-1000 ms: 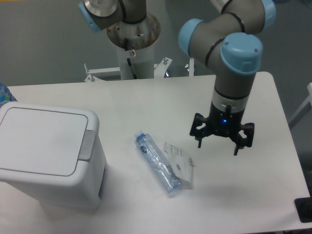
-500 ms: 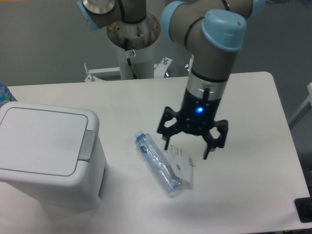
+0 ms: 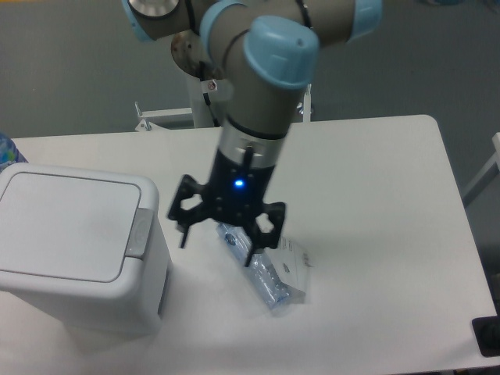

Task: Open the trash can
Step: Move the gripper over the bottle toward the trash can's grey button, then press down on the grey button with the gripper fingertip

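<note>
The trash can (image 3: 74,250) is a boxy white bin at the left of the table. Its flat white lid (image 3: 66,225) lies closed, and a grey push-button latch (image 3: 141,233) sits on its right rim. My gripper (image 3: 217,248) is open and empty, fingers pointing down. It hovers just right of the trash can, a short way from the latch, above the table. It touches nothing.
A clear plastic bottle (image 3: 266,280) with a blue cap lies on the table under and right of the gripper. A crumpled clear wrapper (image 3: 295,264) lies against it. The arm's base column (image 3: 209,86) stands at the back edge of the table (image 3: 375,203).
The gripper has swept left across the table, from the right side to above the capped end of the bottle. It stayed open. The trash can and bottle have not moved.
</note>
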Available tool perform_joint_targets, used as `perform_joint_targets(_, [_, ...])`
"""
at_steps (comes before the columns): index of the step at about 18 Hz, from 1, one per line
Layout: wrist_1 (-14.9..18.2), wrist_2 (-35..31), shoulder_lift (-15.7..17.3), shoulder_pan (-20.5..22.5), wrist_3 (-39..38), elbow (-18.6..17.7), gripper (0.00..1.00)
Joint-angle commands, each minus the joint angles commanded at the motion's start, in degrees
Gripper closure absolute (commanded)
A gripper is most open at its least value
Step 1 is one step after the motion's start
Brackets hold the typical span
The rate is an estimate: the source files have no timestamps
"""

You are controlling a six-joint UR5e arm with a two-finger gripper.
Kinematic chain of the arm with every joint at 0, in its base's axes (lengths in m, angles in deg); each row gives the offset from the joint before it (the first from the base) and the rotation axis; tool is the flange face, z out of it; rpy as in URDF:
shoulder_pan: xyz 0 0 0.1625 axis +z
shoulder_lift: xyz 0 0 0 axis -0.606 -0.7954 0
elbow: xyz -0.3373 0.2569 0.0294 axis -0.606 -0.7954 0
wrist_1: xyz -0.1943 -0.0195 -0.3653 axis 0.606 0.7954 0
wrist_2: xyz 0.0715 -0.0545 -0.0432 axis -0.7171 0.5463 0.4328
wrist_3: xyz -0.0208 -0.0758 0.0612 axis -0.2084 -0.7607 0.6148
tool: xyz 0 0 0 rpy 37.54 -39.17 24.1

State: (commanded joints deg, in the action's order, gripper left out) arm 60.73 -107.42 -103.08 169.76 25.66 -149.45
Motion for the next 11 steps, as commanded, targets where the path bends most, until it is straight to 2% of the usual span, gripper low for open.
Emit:
perform_joint_targets(7, [0.0,-0.6,0.5,-0.8,-1.2,-0.7,0.0])
perform_joint_targets(11, [-0.2,-0.7,1.5,-0.8,-1.2,-2.3,0.0])
